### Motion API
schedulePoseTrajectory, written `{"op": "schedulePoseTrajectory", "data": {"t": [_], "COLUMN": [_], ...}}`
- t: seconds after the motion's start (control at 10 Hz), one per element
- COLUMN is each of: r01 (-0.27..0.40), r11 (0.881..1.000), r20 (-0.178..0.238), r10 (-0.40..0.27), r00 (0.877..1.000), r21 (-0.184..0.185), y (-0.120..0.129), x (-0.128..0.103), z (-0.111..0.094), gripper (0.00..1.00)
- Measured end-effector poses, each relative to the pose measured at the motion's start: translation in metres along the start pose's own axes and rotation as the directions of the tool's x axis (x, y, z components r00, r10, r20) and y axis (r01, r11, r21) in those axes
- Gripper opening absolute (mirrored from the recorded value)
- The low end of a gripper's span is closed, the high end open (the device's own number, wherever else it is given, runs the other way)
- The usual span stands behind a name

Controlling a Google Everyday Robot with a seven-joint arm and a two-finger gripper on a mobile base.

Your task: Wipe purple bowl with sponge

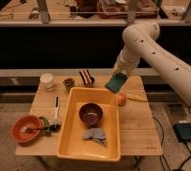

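The purple bowl (91,113) sits upright in a yellow tub (109,147) on the wooden table. A grey cloth (95,134) lies in the tub in front of the bowl. My gripper (119,78) is shut on a green sponge (116,83) and holds it in the air above the tub's back right corner, up and to the right of the bowl, apart from it. The white arm reaches in from the upper right.
An orange bowl (25,129) with a utensil stands at the table's front left. A white cup (47,81), a small dish (68,82) and a dark item (87,77) stand at the back. An orange fruit (121,99) and a yellow piece (136,97) lie right of the tub. A pen (56,108) lies left of it.
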Motion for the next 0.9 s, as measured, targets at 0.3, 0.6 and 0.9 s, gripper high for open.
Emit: {"op": "schedulePoseTrajectory", "data": {"t": [0.3, 0.6, 0.9], "r01": [0.051, 0.051, 0.040], "r11": [0.998, 0.999, 0.999], "r20": [0.007, 0.003, 0.006], "r10": [-0.052, -0.051, -0.040], "r00": [0.999, 0.999, 0.999], "r21": [0.022, 0.017, 0.026], "y": [-0.059, -0.057, -0.059], "x": [-0.020, -0.020, -0.018], "z": [0.031, 0.032, 0.035], "gripper": [0.00, 0.00, 0.00]}}
